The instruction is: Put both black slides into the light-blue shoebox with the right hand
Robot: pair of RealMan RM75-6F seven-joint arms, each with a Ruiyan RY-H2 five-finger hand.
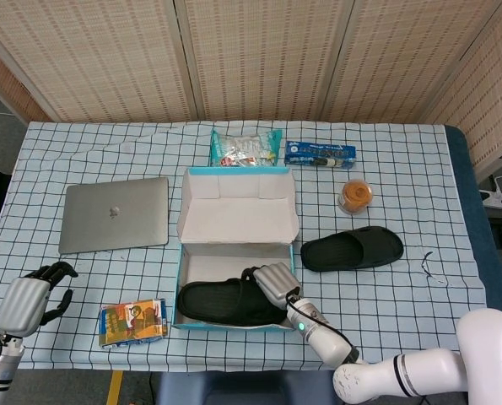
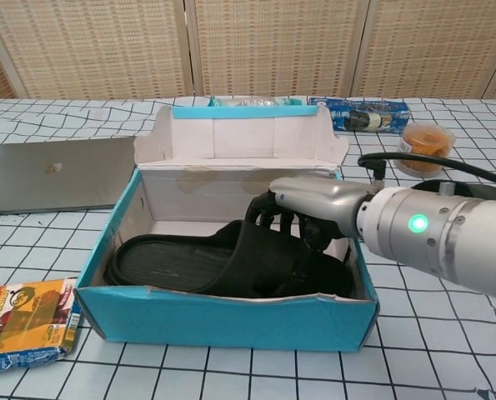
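step in hand: seating the first slide (image 2: 222,265) in the shoebox (image 2: 222,321). lies flat on the box floor along the front wall, heel end to the left, strap end to the right. right hand (image 2: 302,218) inside the box at the strap end, fingers (image 2: 268,215) curled over and into the strap; judged as gripping the slide, not yet let go. in the head view, same reading: right hand (image 1: 276,283) over the right end of the slide (image 1: 225,302), within the box walls (image 1: 234,253). lid stands open at the back.

second slide (image 1: 352,249) on the desk (image 1: 402,202), just right of the box, apart from it, heel pointing toward it. in the chest view mostly hidden behind the right forearm.

left hand (image 1: 27,299) at the near left desk edge, away from the work, fingers loosely curled, holding nothing that shows.

progress, as a judgement: about half done; one slide in, one out.

next move, as a judgement: open fingers and slip them clear of the strap without dragging the slide up. lift straight out past the right wall. reach right to the second slide, grip at the strap. place beside or on top of the first; remaining free floor lies toward the back wall, so keep the second slide parallel to the first and low over the rim.
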